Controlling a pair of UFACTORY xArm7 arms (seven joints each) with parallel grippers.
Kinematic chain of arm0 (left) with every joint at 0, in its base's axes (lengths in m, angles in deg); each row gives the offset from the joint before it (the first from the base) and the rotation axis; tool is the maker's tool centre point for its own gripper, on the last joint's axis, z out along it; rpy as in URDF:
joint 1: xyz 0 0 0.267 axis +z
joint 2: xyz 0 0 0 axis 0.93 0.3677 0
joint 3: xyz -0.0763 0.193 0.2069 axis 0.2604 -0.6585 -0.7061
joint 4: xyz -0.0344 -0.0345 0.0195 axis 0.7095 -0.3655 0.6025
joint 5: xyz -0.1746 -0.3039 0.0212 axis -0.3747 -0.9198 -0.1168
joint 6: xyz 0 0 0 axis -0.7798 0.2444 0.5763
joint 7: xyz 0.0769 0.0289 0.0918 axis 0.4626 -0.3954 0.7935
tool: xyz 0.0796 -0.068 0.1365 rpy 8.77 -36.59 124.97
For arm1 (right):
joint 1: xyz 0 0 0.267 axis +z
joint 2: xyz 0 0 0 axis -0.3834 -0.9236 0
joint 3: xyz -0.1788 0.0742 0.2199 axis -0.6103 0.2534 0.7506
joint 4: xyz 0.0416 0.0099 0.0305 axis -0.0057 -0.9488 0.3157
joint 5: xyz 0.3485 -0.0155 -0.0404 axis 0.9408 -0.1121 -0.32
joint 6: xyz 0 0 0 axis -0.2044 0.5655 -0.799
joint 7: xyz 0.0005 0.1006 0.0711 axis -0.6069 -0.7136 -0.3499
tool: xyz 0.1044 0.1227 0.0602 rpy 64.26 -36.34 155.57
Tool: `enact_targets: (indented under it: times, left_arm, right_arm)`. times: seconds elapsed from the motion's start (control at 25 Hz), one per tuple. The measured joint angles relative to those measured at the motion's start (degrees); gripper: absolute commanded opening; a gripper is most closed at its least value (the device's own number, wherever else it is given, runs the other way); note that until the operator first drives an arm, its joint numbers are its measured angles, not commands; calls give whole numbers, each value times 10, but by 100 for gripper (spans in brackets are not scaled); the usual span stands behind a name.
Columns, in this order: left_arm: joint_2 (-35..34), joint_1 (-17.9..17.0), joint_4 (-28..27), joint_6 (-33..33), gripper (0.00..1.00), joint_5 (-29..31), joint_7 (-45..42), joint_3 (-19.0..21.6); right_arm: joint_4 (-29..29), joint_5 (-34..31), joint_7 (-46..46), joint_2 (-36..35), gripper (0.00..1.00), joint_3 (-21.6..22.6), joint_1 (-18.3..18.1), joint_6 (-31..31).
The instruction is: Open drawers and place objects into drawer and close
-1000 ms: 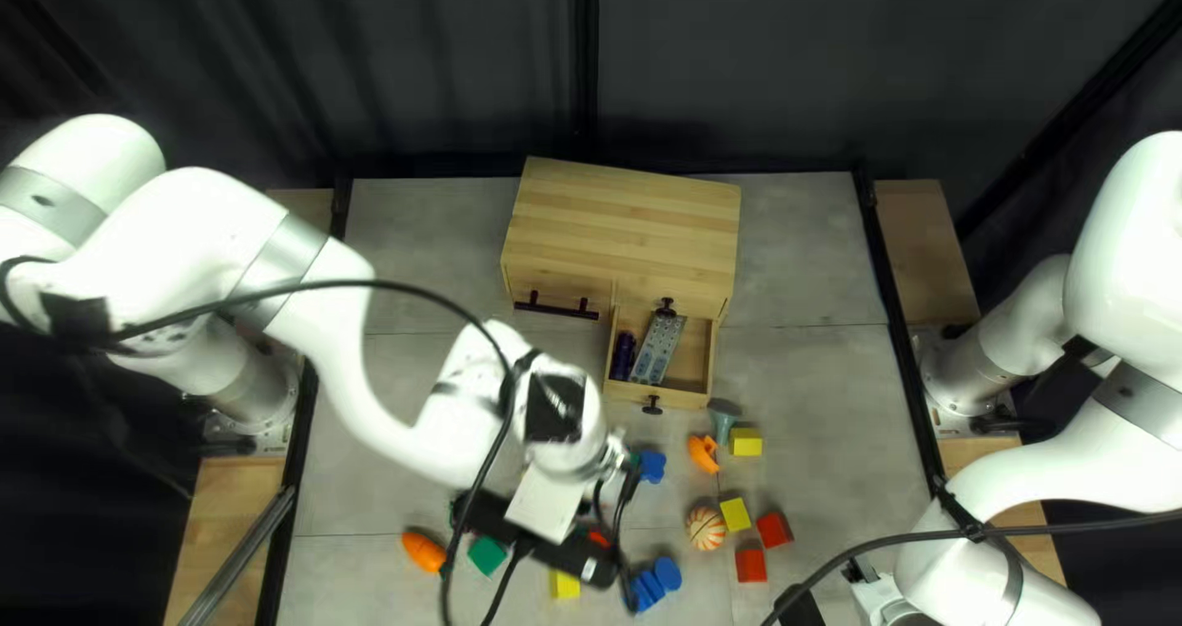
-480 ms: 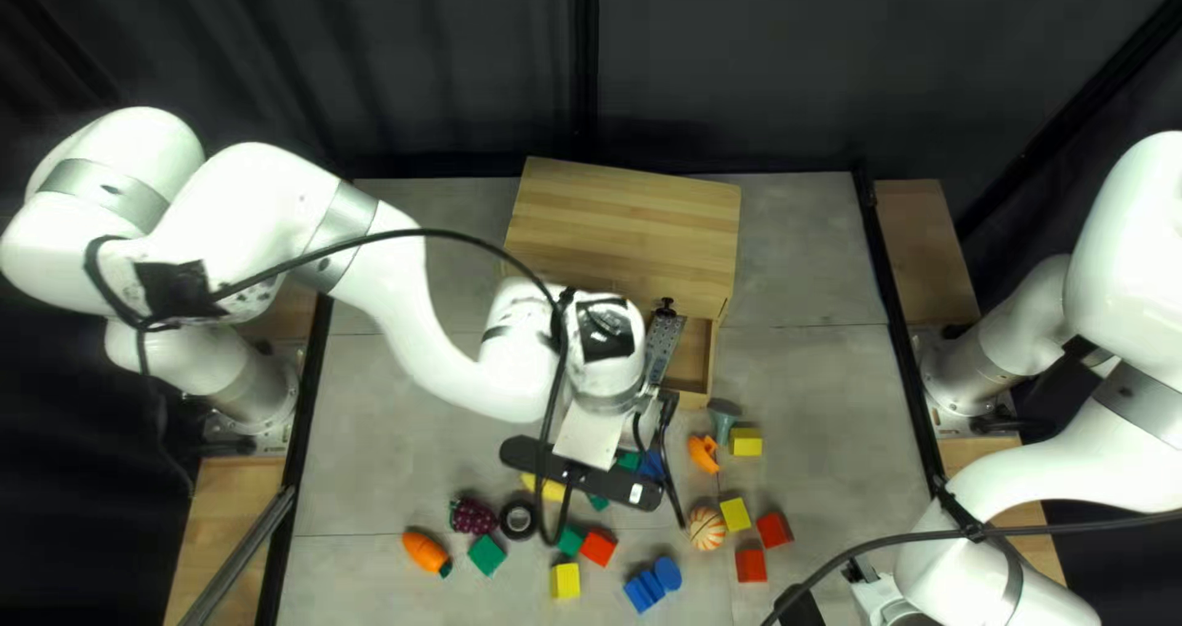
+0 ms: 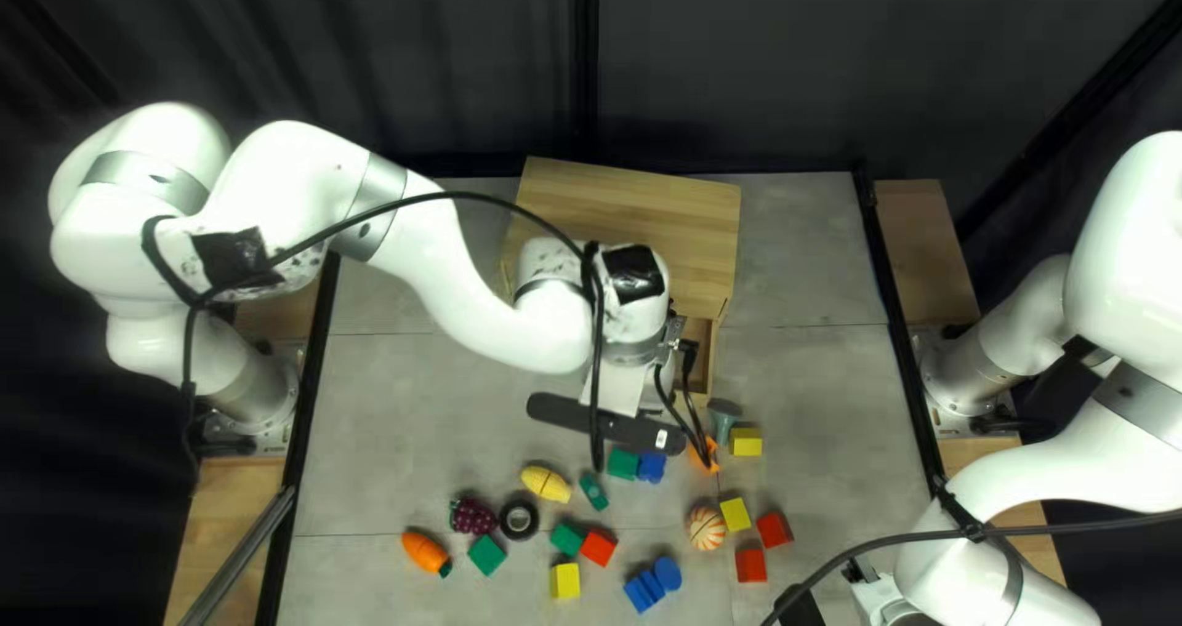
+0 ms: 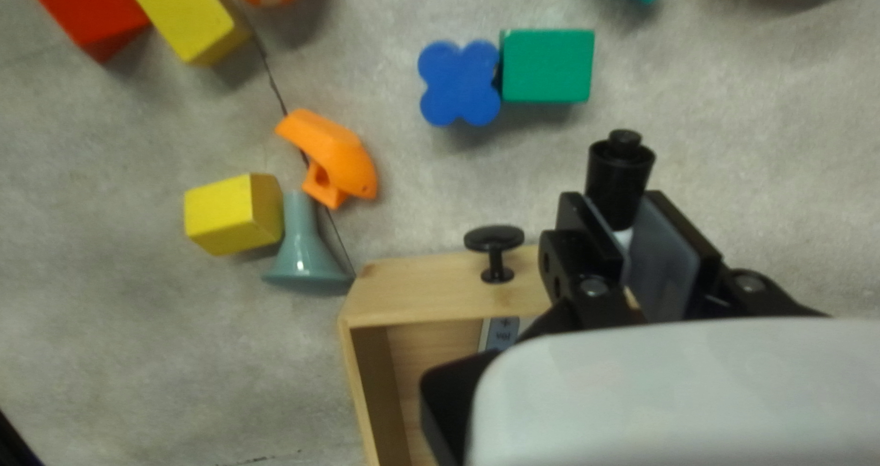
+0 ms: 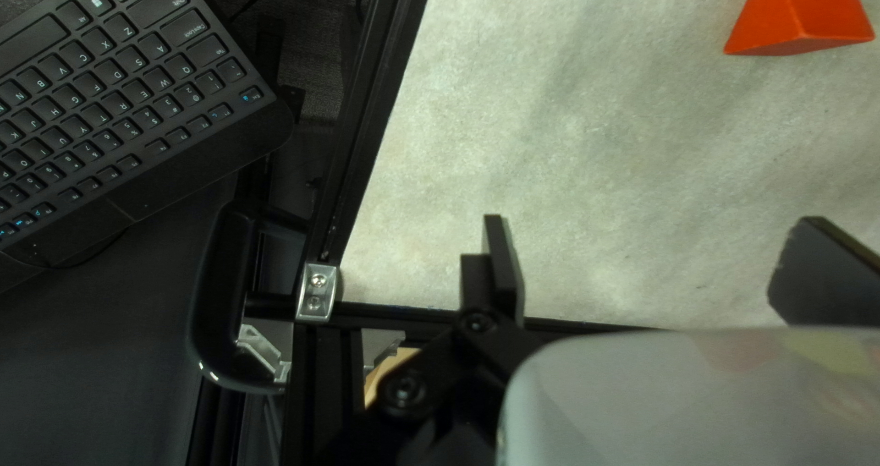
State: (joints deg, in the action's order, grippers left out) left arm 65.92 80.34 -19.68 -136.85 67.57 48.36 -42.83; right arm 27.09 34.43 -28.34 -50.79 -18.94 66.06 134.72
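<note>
At five o'clock of the cabinet [image 3: 690, 226], top left view: open drawer [image 4: 440, 287] | my left gripper [image 4: 614, 208] pinching black-capped cylinder [image 4: 621, 168] near knob [image 4: 495, 239]; right gripper [image 5: 655, 223] wide | risk: low approach clips knob, jarring cylinder loose

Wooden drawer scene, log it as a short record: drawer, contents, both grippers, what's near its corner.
Drawer: open, black knob on front
Contents: part of a grey remote shows; some of the inside is hidden
Left gripper: shut on black cylinder
Right gripper: open
Near corner: grey-blue flared piece, yellow block
</note>
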Motion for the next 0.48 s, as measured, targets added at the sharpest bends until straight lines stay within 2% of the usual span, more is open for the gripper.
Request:
enact_targets:
  times: [0.48]
  left_arm:
    - [28, 23, -23, -10, 0, -9, 28, -9]
  right_arm:
    - [0, 0, 0, 0, 100, 0, 0, 0]
